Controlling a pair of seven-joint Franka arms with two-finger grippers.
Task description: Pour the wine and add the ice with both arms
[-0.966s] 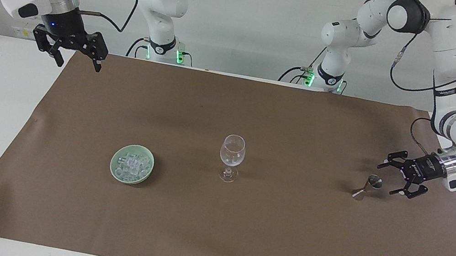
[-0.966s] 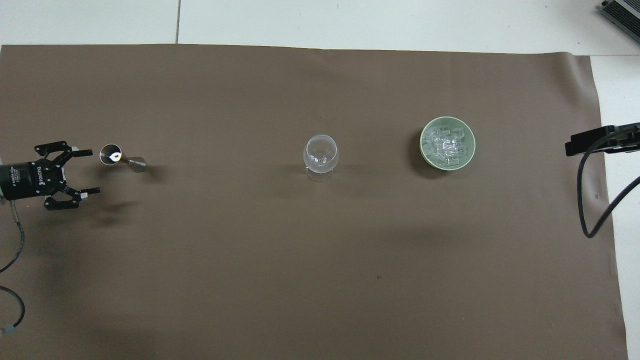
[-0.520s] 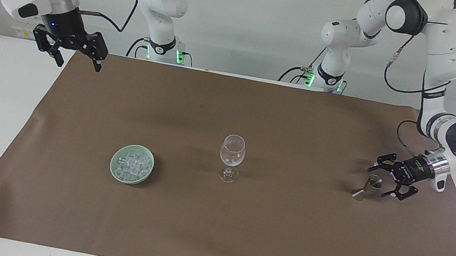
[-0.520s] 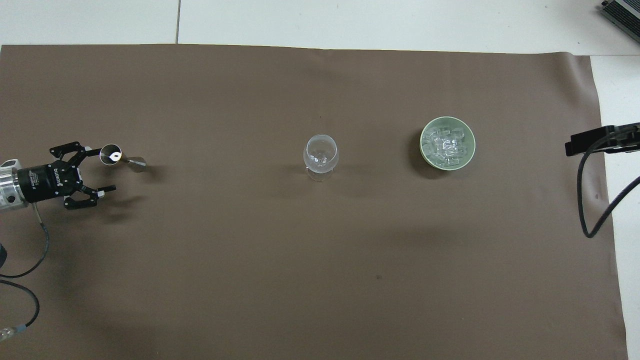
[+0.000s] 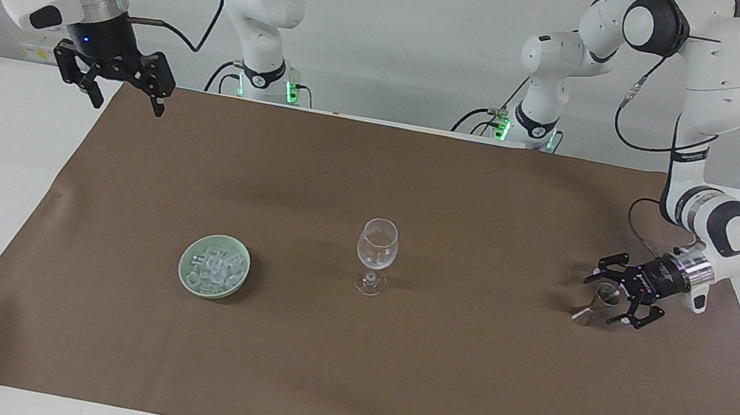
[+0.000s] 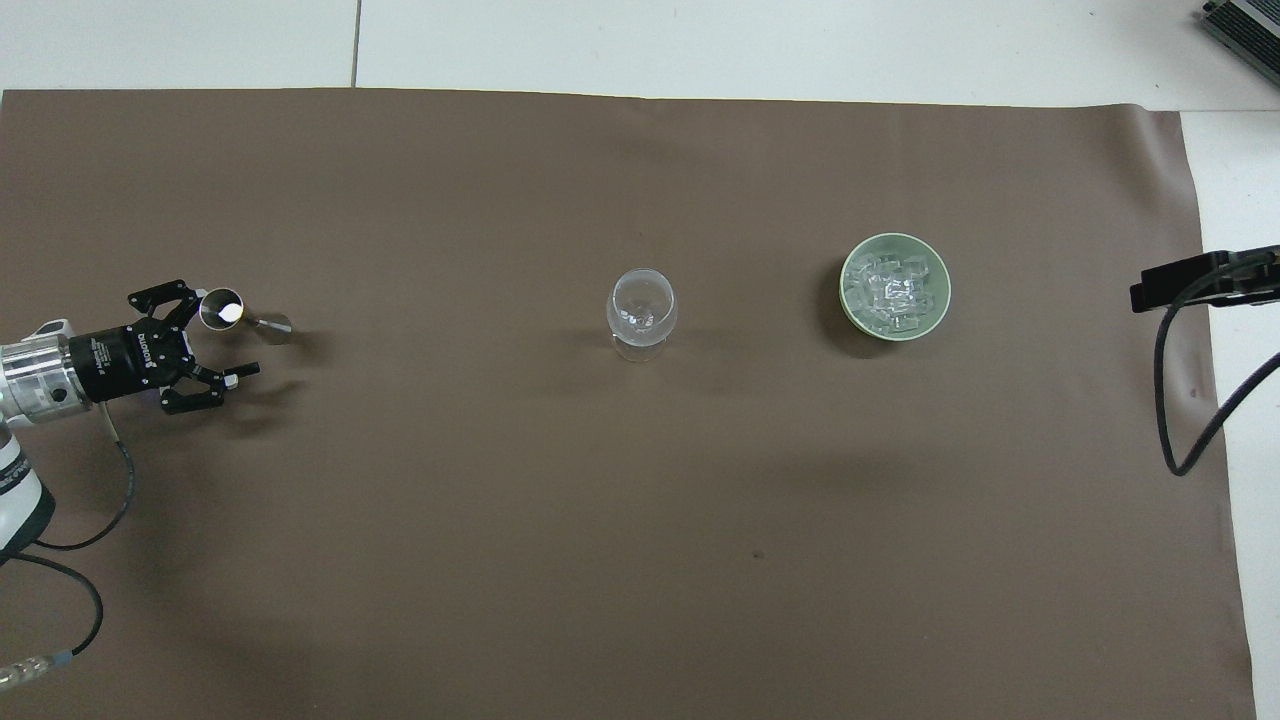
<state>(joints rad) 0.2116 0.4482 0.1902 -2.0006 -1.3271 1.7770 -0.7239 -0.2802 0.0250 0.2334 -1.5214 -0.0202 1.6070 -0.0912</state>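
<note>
L gripper (image 6: 228,342) jaws wide by jigger (image 6: 224,310); wine glass (image 6: 642,308) mid-mat.

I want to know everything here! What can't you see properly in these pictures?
- Right claw: cut off by the overhead view's edge; only the facing view shows it whole.
- Jigger: whether it holds wine, too small to tell in both views.
- Ice: number of cubes, heaped together in the green dish.

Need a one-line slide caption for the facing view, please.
Open left gripper closes in on the steel jigger; wine glass stands mid-table.
</note>
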